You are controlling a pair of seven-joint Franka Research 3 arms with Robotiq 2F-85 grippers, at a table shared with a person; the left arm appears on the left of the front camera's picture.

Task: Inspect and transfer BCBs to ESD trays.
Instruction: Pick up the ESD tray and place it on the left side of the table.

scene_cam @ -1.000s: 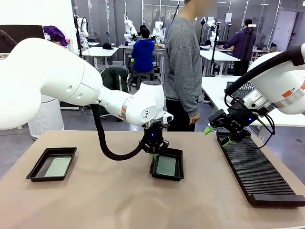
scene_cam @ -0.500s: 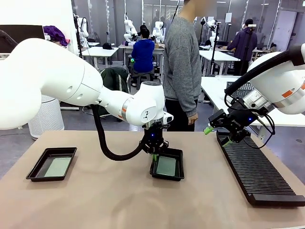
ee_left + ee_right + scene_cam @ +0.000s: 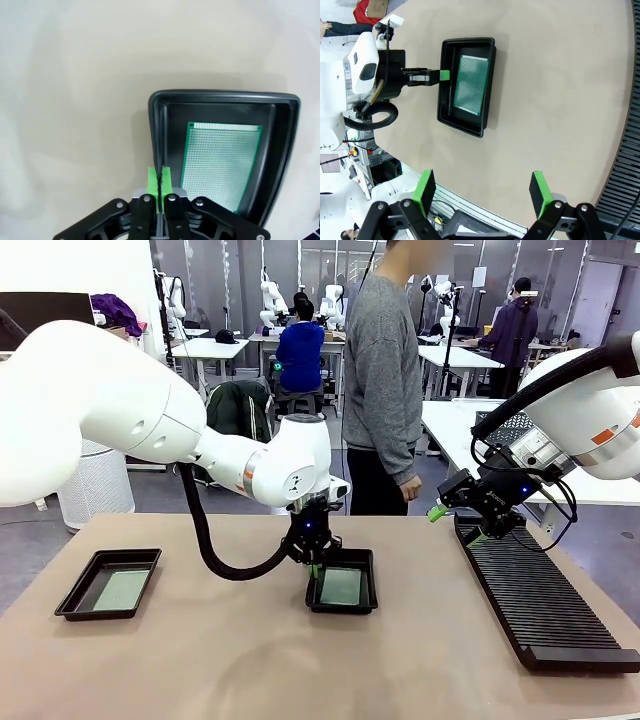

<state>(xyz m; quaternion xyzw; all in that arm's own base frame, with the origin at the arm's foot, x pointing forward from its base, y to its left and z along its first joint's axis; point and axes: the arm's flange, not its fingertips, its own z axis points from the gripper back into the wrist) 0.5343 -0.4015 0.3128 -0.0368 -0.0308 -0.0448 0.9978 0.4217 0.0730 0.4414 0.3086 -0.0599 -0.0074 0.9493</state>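
Observation:
Two black ESD trays lie on the tan table. The left tray (image 3: 74, 601) holds a green BCB (image 3: 122, 590). The middle tray (image 3: 340, 608) holds another BCB (image 3: 341, 586). My left gripper (image 3: 314, 566) is shut on this tray's left rim; in the left wrist view its green fingertips (image 3: 159, 180) pinch the rim wall (image 3: 155, 130), with the board (image 3: 220, 160) flat inside. My right gripper (image 3: 456, 524) hangs open above the rack's far end. In the right wrist view its gripper (image 3: 482, 186) is wide open over the table, with the middle tray (image 3: 465, 127) and its BCB (image 3: 472, 85) farther off.
A long black ribbed rack (image 3: 540, 605) lies along the table's right side. A person in a grey sweater (image 3: 385, 380) stands at the far edge, hands down. Bare table lies between the two trays and in front of them.
My left gripper has slid to the left with the middle tray's rim in its grip, and the tray with its board has moved left with it. The right arm has stayed still.

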